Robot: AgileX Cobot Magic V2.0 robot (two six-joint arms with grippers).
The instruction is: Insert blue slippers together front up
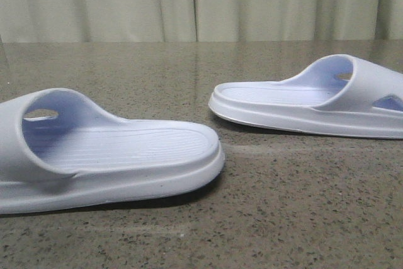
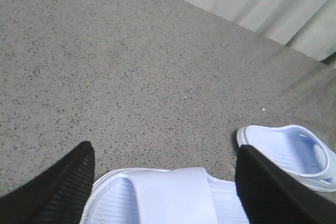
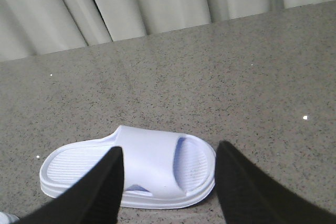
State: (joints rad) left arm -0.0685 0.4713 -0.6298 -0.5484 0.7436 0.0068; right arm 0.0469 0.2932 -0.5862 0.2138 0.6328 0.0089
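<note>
- 2 blue slippers lie sole-down on the table, well apart: left slipper, right slipper
- 2 grippers, each wide open, holding nothing: left gripper over the left slipper, right gripper over the right slipper
- 1 curtain behind

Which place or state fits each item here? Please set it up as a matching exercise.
Items:
1. left slipper
2. right slipper
3. left gripper
4. curtain

Places or states:
A. behind the table
B. open above a slipper's strap
C. heel pointing left in the front view
D. heel pointing right in the front view

Pairs: 1-D, 2-C, 3-B, 4-A
</note>
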